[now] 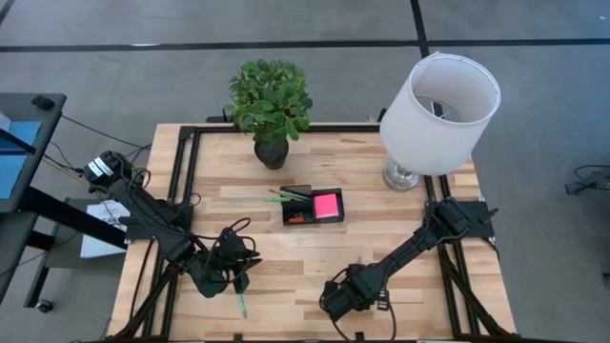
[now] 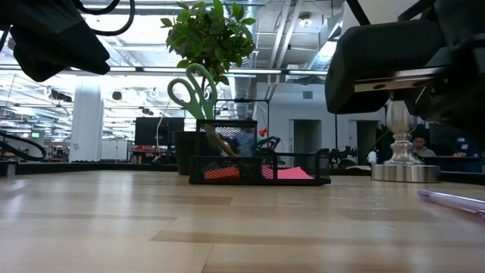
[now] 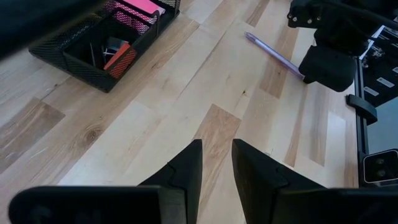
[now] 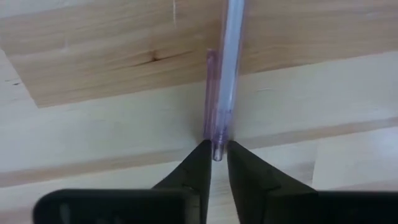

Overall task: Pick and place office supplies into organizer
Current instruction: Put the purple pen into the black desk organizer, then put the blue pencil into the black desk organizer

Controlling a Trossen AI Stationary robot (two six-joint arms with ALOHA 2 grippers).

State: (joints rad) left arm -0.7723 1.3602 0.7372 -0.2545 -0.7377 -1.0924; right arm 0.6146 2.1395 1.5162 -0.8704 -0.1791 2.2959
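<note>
The right gripper's (image 4: 215, 163) fingers (image 4: 194, 171) are closing on the end of a clear purple pen (image 4: 222, 74) lying flat on the wooden table (image 1: 400, 233), at the front edge well in front of the organizer (image 1: 313, 206). The left gripper's (image 3: 216, 163) fingers (image 3: 186, 171) stand a little apart, released and holding nothing, over bare wood in front of the organizer and to its left. A white-shaded lamp (image 1: 438, 105) stands behind the organizer to its right, a potted plant (image 1: 270, 107) behind it to its left. The organizer sits mid-table; green-handled scissors (image 2: 191, 89) stand upright in it, a pink sticky-note pad (image 1: 327, 204) fills its right compartment, and small red and black bits (image 3: 115, 53) lie in a front compartment. A teal pen (image 1: 241, 305) lies on the wood just beside the left gripper
</note>
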